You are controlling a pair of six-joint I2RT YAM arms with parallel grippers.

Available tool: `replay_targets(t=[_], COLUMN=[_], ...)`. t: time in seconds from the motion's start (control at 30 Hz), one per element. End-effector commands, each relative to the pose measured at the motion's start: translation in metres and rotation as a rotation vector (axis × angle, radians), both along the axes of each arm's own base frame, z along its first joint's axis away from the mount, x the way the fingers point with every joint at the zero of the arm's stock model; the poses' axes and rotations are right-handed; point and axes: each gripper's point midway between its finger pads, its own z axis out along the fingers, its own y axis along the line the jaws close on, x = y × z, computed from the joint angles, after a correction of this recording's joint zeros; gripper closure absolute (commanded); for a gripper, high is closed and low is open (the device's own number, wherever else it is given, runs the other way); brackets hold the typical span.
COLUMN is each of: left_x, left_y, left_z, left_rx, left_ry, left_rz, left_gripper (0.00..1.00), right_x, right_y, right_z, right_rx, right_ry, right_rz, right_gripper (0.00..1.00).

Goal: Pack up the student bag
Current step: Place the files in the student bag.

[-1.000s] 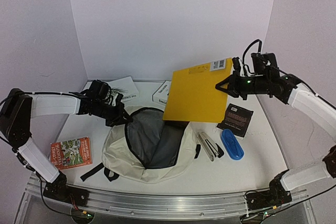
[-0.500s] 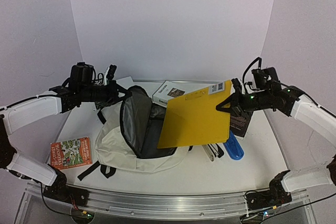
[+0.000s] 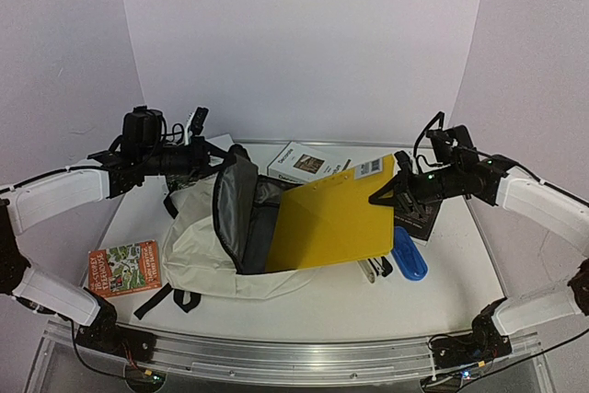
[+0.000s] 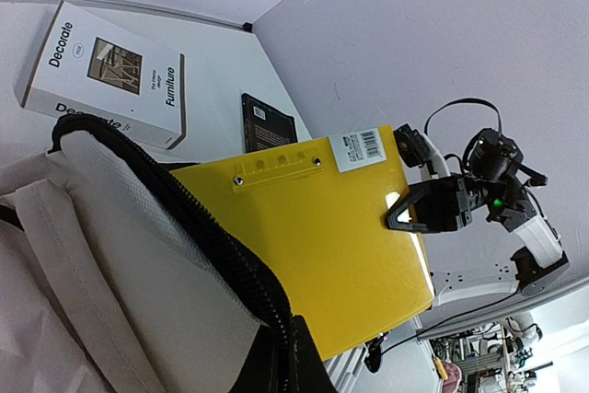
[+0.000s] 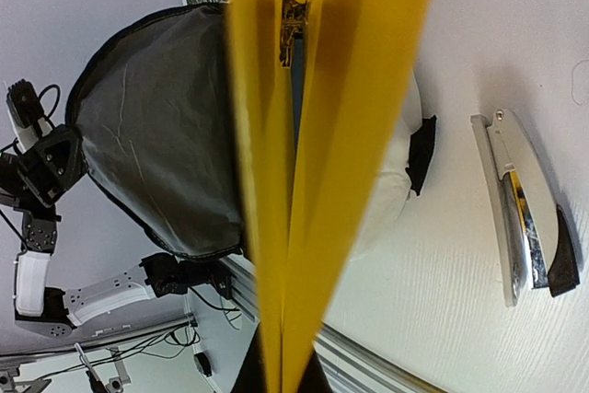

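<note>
The student bag [image 3: 198, 246] lies cream and open, its grey lining [image 5: 156, 135] facing right. My left gripper [image 3: 221, 159] is shut on the bag's black zipper rim [image 4: 212, 255] and holds the mouth up off the table. My right gripper [image 3: 379, 195] is shut on the right edge of a yellow folder [image 3: 327, 223], which hangs tilted. The folder's lower left part sits in the bag's mouth, behind the raised rim in the left wrist view. The right wrist view shows the folder [image 5: 304, 135] edge-on, running from the fingers toward the bag.
A white "Decorate" book [image 3: 304, 163] lies behind the bag. A small colourful book [image 3: 124, 267] lies at the front left. A blue case [image 3: 407, 253], a black booklet [image 3: 419, 218] and silver items [image 3: 373, 267] lie right of the bag, under the folder's edge.
The left gripper has lifted the bag's rim off the table, standing the mouth up. The right gripper has brought the yellow folder down and left, into the opening.
</note>
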Motion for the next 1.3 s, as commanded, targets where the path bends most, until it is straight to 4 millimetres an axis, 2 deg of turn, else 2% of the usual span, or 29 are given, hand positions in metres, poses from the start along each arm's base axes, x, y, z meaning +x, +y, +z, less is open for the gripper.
replay_targets(t=[0.0, 0.43, 0.63, 0.87, 1.07, 1.27], left_x=[-0.002, -0.003, -0.001, 0.0, 0.0, 0.003], left_y=[-0.007, -0.009, -0.01, -0.013, -0.015, -0.018], left_z=[0.054, 0.055, 0.055, 0.057, 0.06, 0.058], left_rx=[-0.09, -0.087, -0.088, -0.091, -0.098, -0.091], left_ry=[-0.166, -0.172, -0.17, -0.174, -0.177, -0.172], left_rz=[-0.06, -0.076, -0.082, -0.098, -0.108, -0.125], left_gripper=[1.0, 1.0, 1.0, 1.0, 1.0, 1.0], right_x=[0.019, 0.039, 0.041, 0.051, 0.063, 0.072], right_y=[0.019, 0.056, 0.068, 0.083, 0.095, 0.117], right_z=[0.023, 0.024, 0.033, 0.013, -0.018, -0.033], right_rx=[0.125, 0.223, 0.288, 0.252, 0.191, 0.15], right_ry=[-0.071, -0.062, -0.072, -0.075, -0.06, -0.072], right_rz=[-0.003, 0.054, 0.075, 0.078, 0.077, 0.092], right_gripper=[1.0, 1.0, 1.0, 1.0, 1.0, 1.0])
